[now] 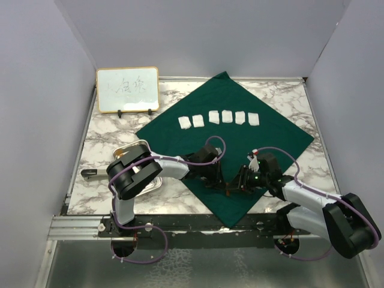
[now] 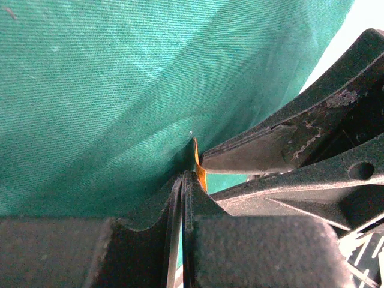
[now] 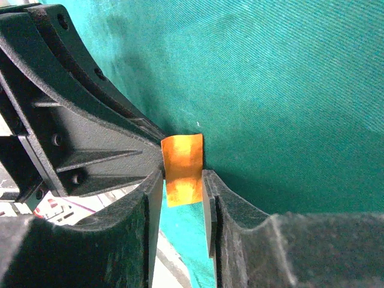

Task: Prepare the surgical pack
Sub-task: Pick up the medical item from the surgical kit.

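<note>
Both grippers are nose to nose, low over the near part of the green drape [image 1: 276, 141], which is spread flat as a diamond on the marble table [image 1: 108, 138]. Right gripper [image 3: 183, 180]: jaws part open around a small orange strip [image 3: 183, 165], not clamped on it. The strip sits face-on to the right wrist cam and spans the gap, with one edge near each finger and green cloth right behind it. Left gripper [image 2: 183, 179]: jaws together, only a hairline gap. From its own cam the same strip shows edge-on right at the tips, with the right gripper's fingers just to its right. Can't tell whether the left is actually pinching the strip or just touching it. In the right wrist cam the left gripper's tip meets the strip's upper left corner. Drape fills the background ahead of both sets of fingers. The row of six white gauze squares [image 1: 227, 116] lies on the drape, well beyond the fingertips toward the far side. The steel tray [image 1: 151, 181] is on the table well to the left of the left gripper, just off the drape's left edge and mostly hidden under the left arm. The whiteboard [image 1: 127, 90] stands at far left, well apart from both.
</note>
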Robot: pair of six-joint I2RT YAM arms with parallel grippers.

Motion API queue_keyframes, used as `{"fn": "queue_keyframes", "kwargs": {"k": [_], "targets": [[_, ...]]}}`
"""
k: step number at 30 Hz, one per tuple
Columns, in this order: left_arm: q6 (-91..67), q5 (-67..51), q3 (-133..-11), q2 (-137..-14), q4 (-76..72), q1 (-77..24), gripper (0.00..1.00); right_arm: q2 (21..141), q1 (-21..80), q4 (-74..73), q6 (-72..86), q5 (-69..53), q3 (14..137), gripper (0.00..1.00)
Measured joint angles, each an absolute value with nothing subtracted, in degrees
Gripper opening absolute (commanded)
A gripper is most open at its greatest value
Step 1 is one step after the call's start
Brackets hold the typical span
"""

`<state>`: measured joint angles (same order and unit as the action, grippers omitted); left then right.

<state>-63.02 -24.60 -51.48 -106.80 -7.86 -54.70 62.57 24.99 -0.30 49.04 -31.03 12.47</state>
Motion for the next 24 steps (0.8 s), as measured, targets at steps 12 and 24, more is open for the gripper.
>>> {"fn": "queue_keyframes", "kwargs": {"k": [12, 24], "targets": [[-62.7, -24.5, -50.4, -105.8, -8.4, -54.7, 0.14, 62.2, 25.0, -0.3, 48.7, -31.5, 12.6, 0.34], [-62.5, -24.4, -49.4, -104.9, -9.1, -54.5, 0.16, 62.2, 25.0, 0.9, 48.8, -32.9, 12.4, 0.37]]}}
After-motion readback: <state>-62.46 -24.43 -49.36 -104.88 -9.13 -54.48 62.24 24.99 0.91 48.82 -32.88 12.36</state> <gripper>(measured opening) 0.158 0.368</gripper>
